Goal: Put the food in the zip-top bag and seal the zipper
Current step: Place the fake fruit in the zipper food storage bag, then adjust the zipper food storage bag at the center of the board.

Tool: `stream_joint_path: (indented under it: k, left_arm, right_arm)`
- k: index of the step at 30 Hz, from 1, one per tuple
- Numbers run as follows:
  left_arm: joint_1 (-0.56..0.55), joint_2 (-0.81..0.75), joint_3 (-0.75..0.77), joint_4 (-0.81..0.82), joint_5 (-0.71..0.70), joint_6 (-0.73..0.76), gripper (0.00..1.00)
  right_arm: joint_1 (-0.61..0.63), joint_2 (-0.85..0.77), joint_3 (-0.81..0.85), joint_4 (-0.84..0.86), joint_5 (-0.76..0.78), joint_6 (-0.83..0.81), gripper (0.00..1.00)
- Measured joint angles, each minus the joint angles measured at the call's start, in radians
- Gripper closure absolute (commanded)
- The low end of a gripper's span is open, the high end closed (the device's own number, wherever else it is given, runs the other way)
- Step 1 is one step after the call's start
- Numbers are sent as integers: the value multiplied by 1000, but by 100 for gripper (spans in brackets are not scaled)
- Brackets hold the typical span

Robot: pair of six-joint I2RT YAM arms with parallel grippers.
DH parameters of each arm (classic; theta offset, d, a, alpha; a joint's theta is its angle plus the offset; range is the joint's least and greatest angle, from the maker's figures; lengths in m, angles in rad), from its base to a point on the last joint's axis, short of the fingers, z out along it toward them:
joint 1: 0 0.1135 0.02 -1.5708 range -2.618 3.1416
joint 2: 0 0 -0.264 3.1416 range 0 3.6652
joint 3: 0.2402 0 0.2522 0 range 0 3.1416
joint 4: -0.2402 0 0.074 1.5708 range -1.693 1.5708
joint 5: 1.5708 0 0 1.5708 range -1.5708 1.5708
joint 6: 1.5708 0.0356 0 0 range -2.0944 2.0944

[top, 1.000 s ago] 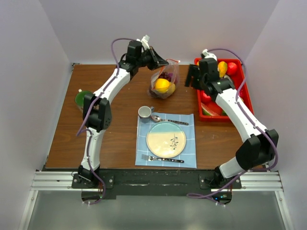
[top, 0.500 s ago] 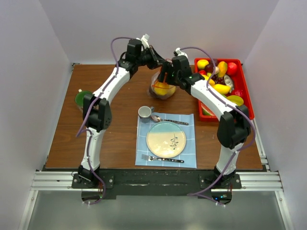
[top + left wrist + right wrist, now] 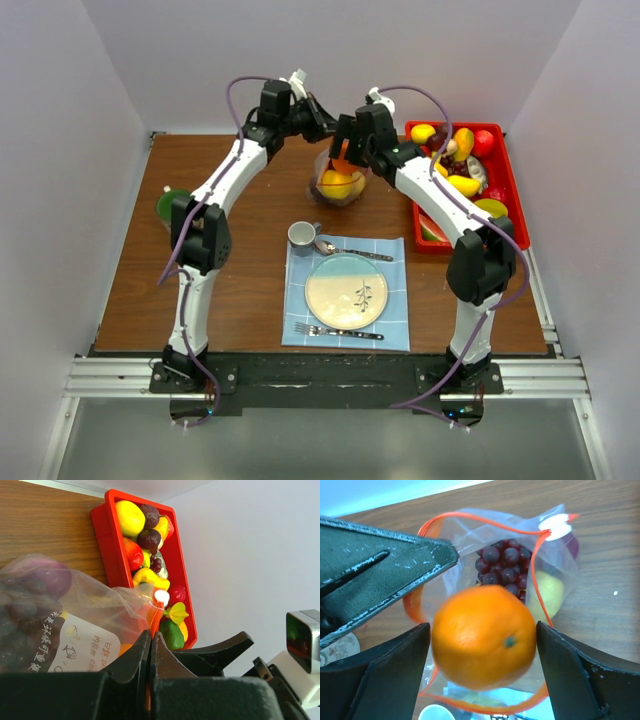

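Right end effector newly above zip-top bag, spread around orange; left end effector tight on zipper

A brown wooden table carries a blue checked placemat at its near middle. On it lie a round cream plate, a fork on the near side and a spoon on the far side. A small cup stands at the mat's far-left corner. A round green dish sits at the left edge, and a red tray at the far right.
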Motion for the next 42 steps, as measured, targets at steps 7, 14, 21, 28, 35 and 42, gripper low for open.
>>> stream_joint_path:
  k: [7,14,21,28,35,42]
  left_arm:
    - [3,0,0,1,4,0,100]
    - [6,0,0,2,5,0,100]
    - [6,0,-1,2,5,0,100]
    - [6,0,-7,2,3,3,100]
    - [6,0,-7,-10,-2,27,100]
    - [7,0,63,-138,-39,173,68]
  right_arm:
    - [0,-2,25,-43,30,-3,10]
    - [0,-100,-48,-80,104,-18,20]
    - [0,-213,-119,-69,135,-24,34]
    - [0,-105,-109,-63,133,-27,41]
    - [0,3,-90,-80,139,-46,100]
    - [0,11,-24,-89,148,-49,100]
